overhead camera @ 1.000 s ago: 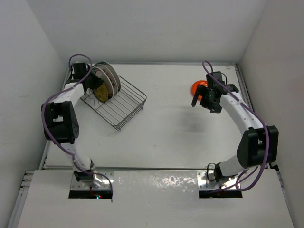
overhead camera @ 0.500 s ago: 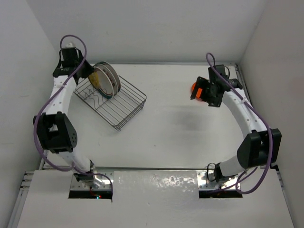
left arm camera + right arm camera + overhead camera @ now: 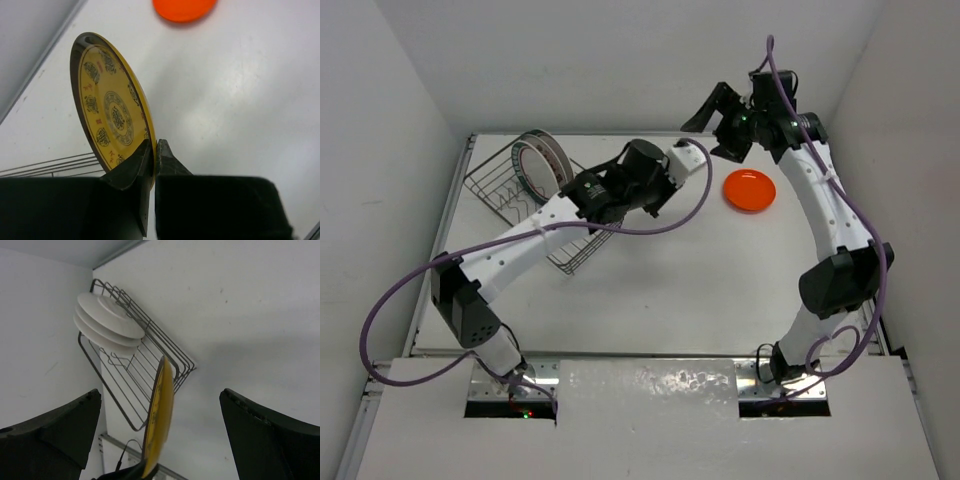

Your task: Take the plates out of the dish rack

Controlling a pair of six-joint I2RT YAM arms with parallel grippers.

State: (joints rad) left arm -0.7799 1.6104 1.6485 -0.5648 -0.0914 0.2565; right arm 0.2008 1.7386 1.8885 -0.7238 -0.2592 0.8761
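Observation:
My left gripper (image 3: pixel 154 150) is shut on the rim of the small yellow-orange patterned plate (image 3: pixel 112 107) and holds it on edge over the white table, between the dish rack and the orange plate. The right wrist view shows this plate (image 3: pixel 161 415) edge-on, in front of the rack. The small plain orange plate (image 3: pixel 749 190) lies flat on the table at the right; it also shows in the left wrist view (image 3: pixel 184 7). My right gripper (image 3: pixel 717 122) is open wide and empty, raised near the back wall. The dark wire dish rack (image 3: pixel 510 195) holds three white banded plates (image 3: pixel 540 165) upright.
The rack (image 3: pixel 135 370) sits at the back left, close to the left wall, with the white plates (image 3: pixel 107 322) at its far end. My left arm (image 3: pixel 550 225) stretches across the rack's front corner. Walls close the table on three sides.
My left arm lifted the yellow patterned plate out of the rack and swung right to the table's middle. My right gripper moved away from the orange plate, which now lies flat, and rose toward the back wall.

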